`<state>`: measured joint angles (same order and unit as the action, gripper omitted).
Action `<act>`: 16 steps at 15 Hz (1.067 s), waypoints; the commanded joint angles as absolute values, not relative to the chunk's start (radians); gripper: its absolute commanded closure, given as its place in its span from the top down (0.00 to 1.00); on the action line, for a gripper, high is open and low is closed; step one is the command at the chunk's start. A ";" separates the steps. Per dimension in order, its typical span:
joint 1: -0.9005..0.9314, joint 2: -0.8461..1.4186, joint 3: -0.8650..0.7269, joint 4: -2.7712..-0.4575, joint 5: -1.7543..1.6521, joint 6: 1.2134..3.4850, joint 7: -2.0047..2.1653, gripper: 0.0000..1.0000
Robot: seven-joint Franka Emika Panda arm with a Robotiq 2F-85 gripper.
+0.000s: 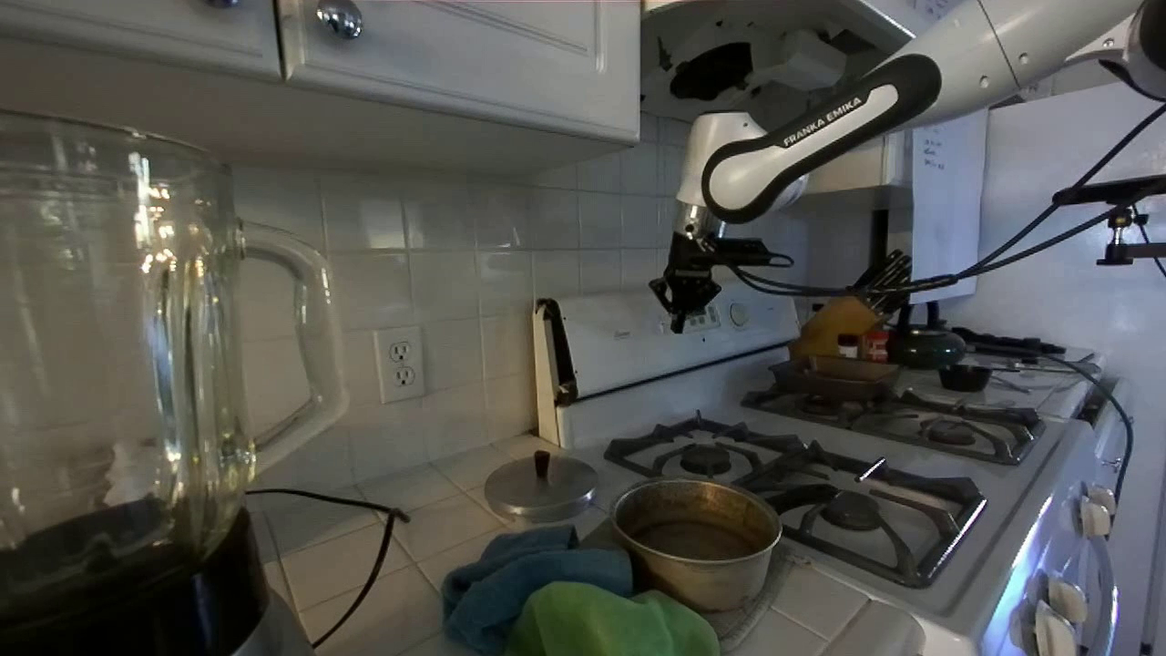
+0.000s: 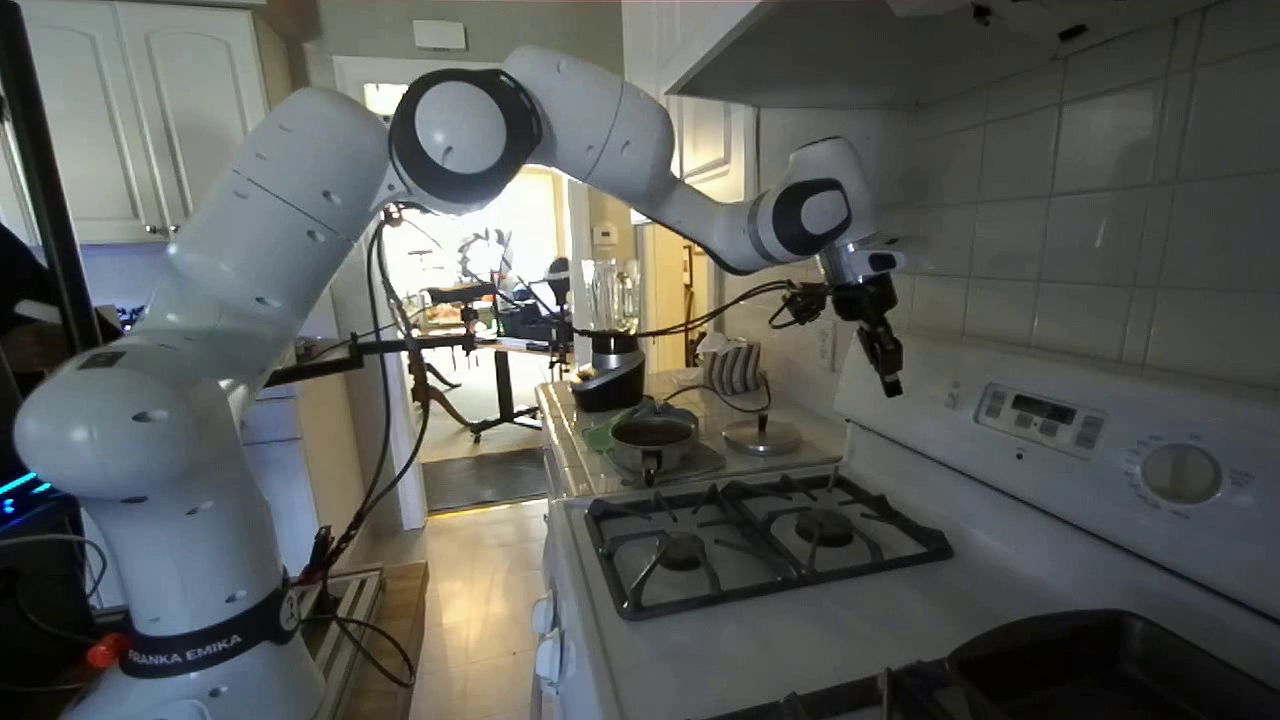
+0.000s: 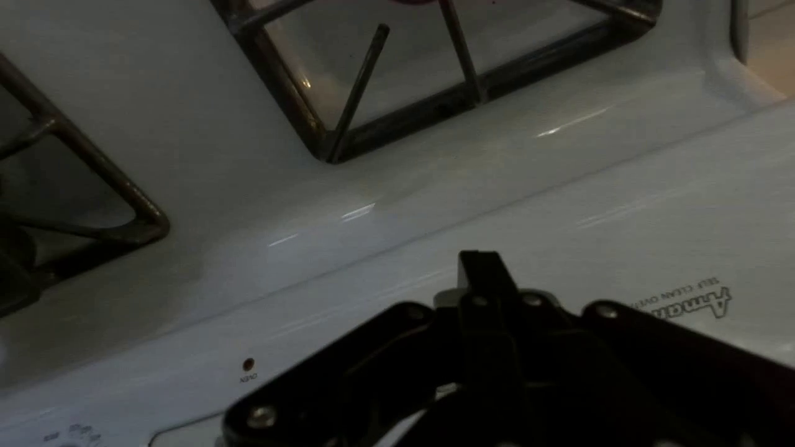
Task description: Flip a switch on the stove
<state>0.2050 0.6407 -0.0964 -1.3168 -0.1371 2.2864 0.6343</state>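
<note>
One stove below pincer; control panel near.

Looking at a glass blender here at near left in an exterior view, and up above, at a white cabinet. Sliding right along the tiled counter now, past a black cord, to a blue cloth and a green cloth, bunched just beside a metal pot, upright and open-topped. Just beyond, to the left, spotting a metal lid lying flat! Off to far right, picking out a tan knife block, a dark kettle and a brown baking pan. In an exterior view, catching a striped tissue box too, right of the blender.
</note>
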 commanded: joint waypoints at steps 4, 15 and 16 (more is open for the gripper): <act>0.194 0.423 -0.074 -1.690 -0.116 2.378 0.615 0.00; 0.144 0.030 0.004 -2.203 -0.077 2.406 0.372 0.00; 0.138 -0.005 0.010 -2.240 -0.073 2.406 0.354 0.00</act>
